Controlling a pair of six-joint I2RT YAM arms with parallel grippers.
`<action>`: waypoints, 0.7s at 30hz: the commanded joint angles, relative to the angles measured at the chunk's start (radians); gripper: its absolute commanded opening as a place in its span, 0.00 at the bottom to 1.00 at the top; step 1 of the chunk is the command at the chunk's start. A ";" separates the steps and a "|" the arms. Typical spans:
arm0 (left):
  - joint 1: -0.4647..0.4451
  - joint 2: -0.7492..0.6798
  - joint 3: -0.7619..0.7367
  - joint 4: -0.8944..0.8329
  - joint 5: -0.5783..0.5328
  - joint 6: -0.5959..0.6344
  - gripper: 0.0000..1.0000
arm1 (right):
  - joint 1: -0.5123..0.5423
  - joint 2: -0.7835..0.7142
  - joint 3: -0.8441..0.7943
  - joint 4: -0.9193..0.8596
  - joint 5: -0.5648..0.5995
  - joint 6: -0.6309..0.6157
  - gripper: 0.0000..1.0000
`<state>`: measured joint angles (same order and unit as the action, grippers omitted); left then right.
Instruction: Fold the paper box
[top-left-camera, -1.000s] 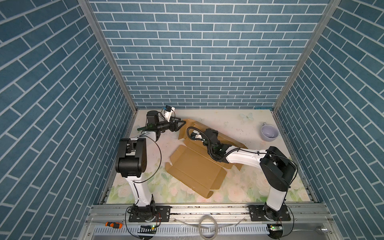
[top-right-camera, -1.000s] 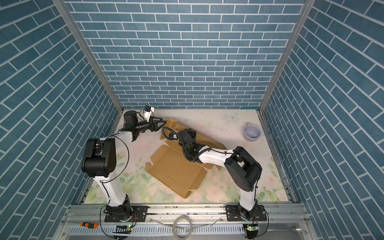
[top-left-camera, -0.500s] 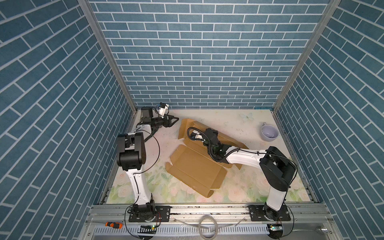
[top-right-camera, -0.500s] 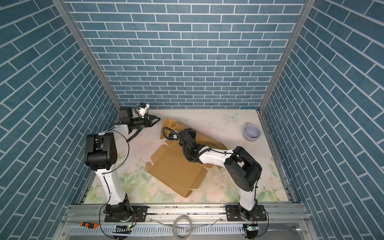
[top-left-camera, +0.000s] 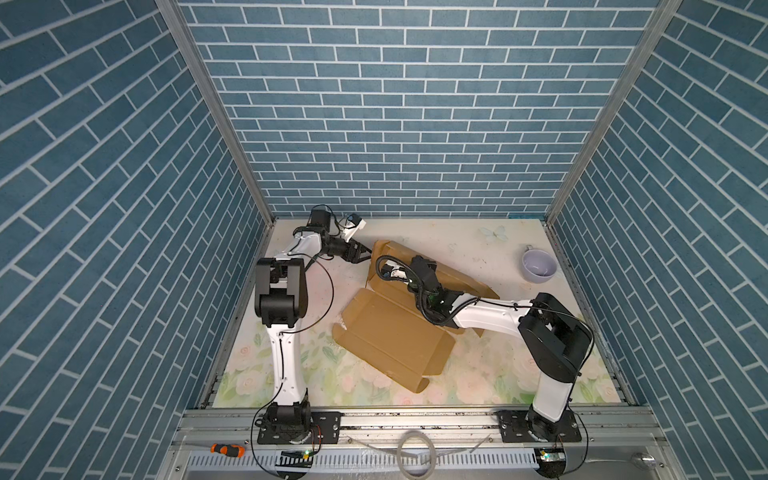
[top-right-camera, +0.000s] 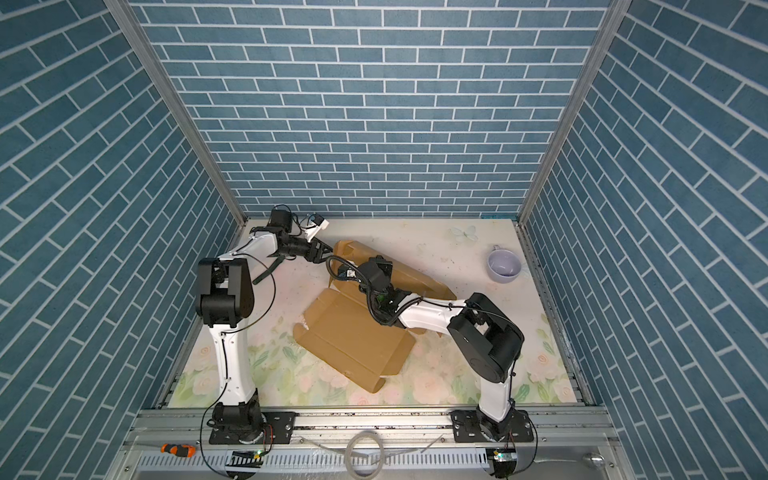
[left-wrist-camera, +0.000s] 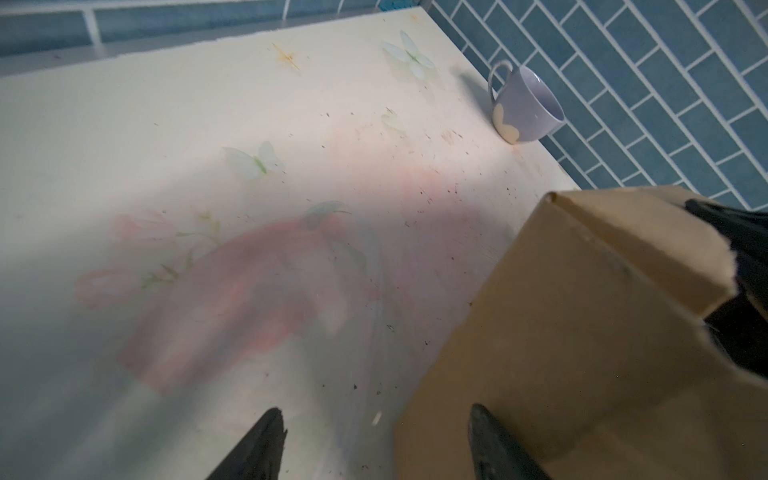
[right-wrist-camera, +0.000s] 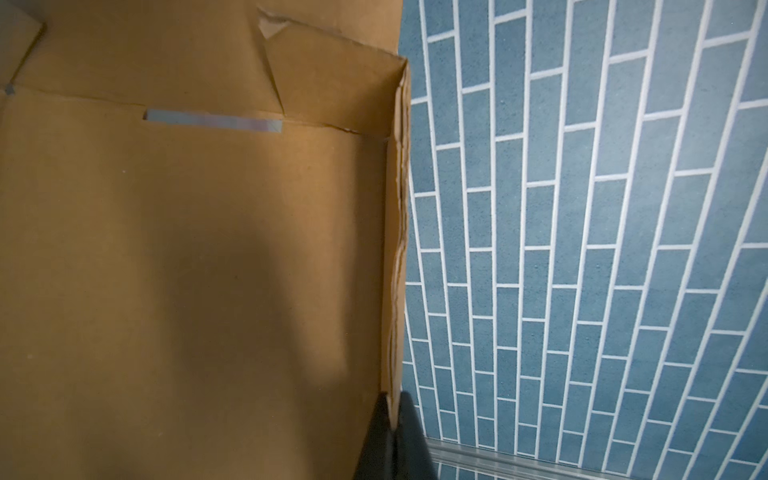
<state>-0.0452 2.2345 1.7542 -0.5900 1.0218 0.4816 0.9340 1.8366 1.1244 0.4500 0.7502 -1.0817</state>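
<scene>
The paper box (top-left-camera: 390, 336) (top-right-camera: 353, 332) is brown cardboard in mid-table, with a flat near panel and raised walls on its far half. My left gripper (top-left-camera: 365, 255) (top-right-camera: 326, 251) is open at the box's far-left corner. In the left wrist view this gripper (left-wrist-camera: 374, 417) has one finger in front of the cardboard (left-wrist-camera: 582, 332) and the other over bare table. My right gripper (right-wrist-camera: 392, 405) is shut on the top edge of a raised wall of the box (right-wrist-camera: 187, 249). In both top views its fingertips are hidden under the right wrist (top-left-camera: 422, 270).
A lavender mug (top-left-camera: 539, 266) (top-right-camera: 503, 266) (left-wrist-camera: 528, 108) stands at the far right of the floral table (top-left-camera: 457, 245). Blue brick walls close in three sides. An orange-handled screwdriver (top-left-camera: 226, 449) lies on the front rail.
My left gripper drew back toward the far-left corner of the table, then came back to the box's corner, staying open. The right arm has not moved, but the box has shifted slightly.
</scene>
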 joint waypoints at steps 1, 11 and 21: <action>0.010 -0.014 -0.012 -0.101 0.032 0.103 0.72 | -0.008 0.000 -0.027 0.044 -0.003 -0.031 0.00; -0.009 -0.102 -0.092 -0.109 0.034 0.166 0.77 | -0.007 0.004 -0.018 0.039 -0.003 -0.030 0.00; -0.040 -0.100 -0.058 -0.150 -0.003 0.204 0.78 | -0.008 0.006 -0.012 0.027 -0.008 -0.013 0.00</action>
<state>-0.0776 2.1563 1.6749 -0.7136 1.0298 0.6640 0.9291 1.8366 1.1213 0.4526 0.7509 -1.0817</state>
